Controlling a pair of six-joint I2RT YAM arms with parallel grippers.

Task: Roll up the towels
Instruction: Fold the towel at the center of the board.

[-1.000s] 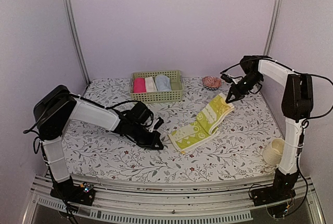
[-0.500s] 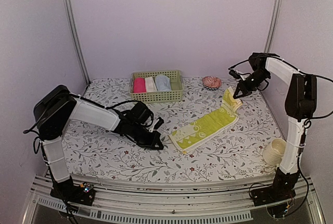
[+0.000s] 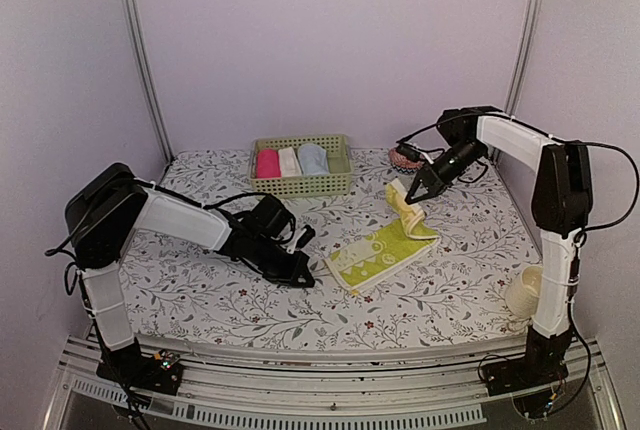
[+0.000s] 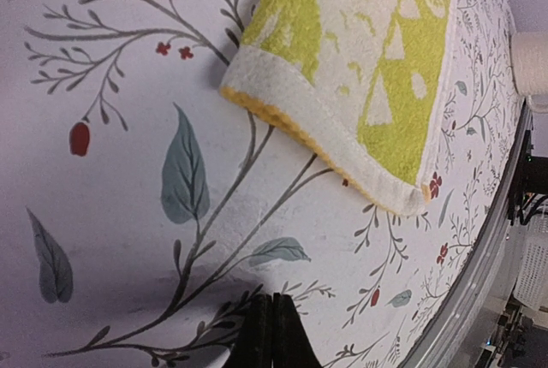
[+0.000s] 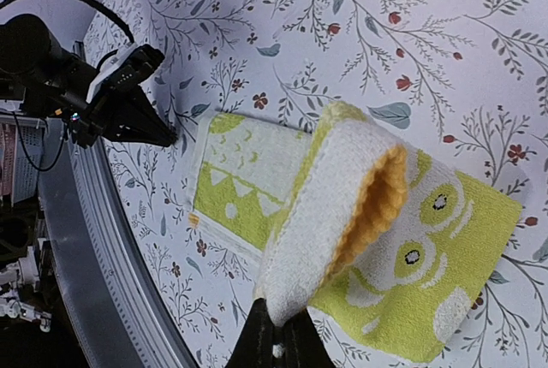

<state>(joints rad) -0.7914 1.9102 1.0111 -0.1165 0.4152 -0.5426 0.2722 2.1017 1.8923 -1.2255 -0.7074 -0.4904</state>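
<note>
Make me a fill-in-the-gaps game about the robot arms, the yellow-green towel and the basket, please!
The right gripper holds up one end of the yellow-green printed cloth towel; its other end lies on the flowered ____.
The left gripper is shut and holds ____.
The green plastic basket holds ____ rolled cloths.
Missing words: table; nothing; three.
</note>
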